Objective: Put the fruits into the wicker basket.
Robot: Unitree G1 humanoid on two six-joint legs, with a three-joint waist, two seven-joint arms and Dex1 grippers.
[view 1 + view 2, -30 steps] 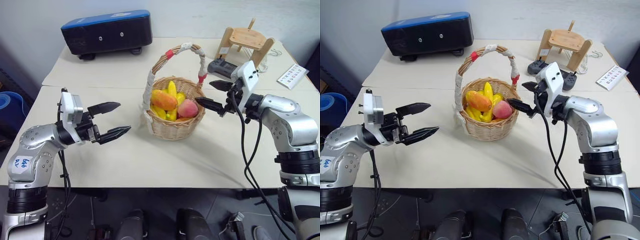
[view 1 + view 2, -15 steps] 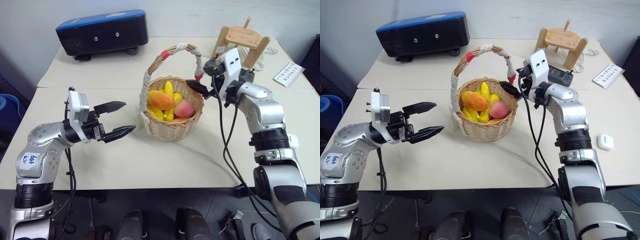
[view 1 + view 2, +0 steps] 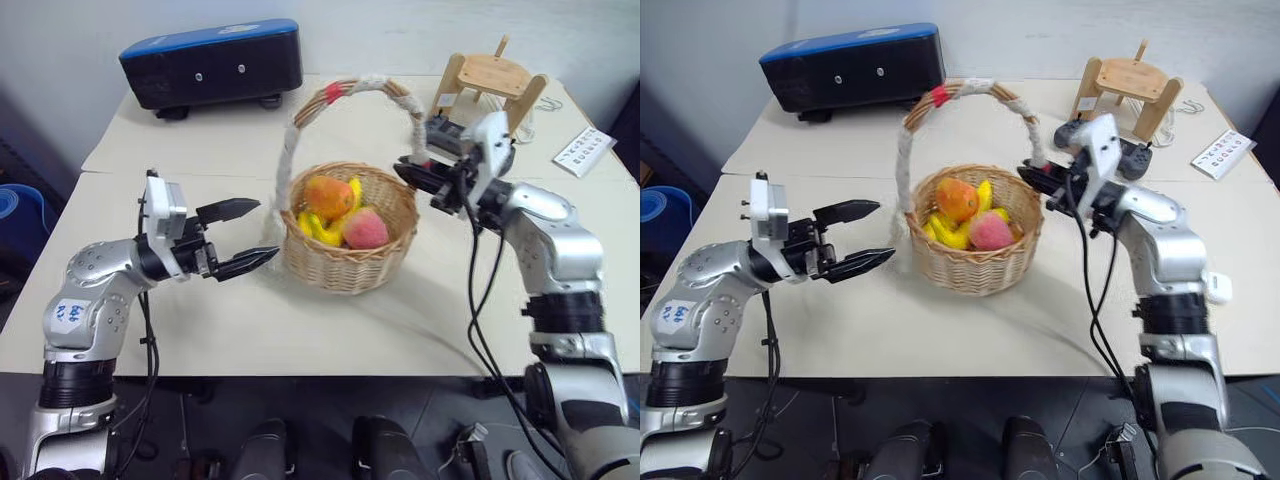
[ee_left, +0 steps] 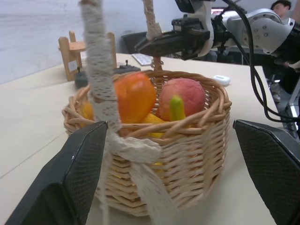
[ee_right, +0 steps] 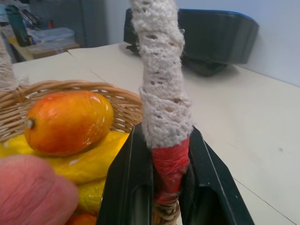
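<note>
The wicker basket (image 3: 345, 268) is being moved by its handle at mid-table and holds the fruits: an orange-red mango (image 3: 330, 196), a pink peach (image 3: 366, 229) and yellow banana-like pieces (image 3: 318, 228). Its arched handle (image 3: 352, 86) is wrapped in white cloth with red bands. My right gripper (image 3: 412, 172) is shut on the handle's right leg at the lower red band (image 5: 169, 164), with the black fingers (image 5: 127, 187) on either side. My left gripper (image 3: 266, 228) is open just left of the basket, apart from it. In the left wrist view, its fingers (image 4: 65, 178) frame the basket ahead of them.
A black and blue case (image 3: 212, 62) sits at the back left. A light wooden stand (image 3: 490, 82) and a black controller (image 3: 1125, 152) are behind the right arm, with a white card (image 3: 583, 150) further right. A small white case (image 3: 1218, 288) lies by the right forearm.
My right gripper has closed on the basket handle at the red band, and the handle now looks blurred. The left gripper stays open beside the basket.
</note>
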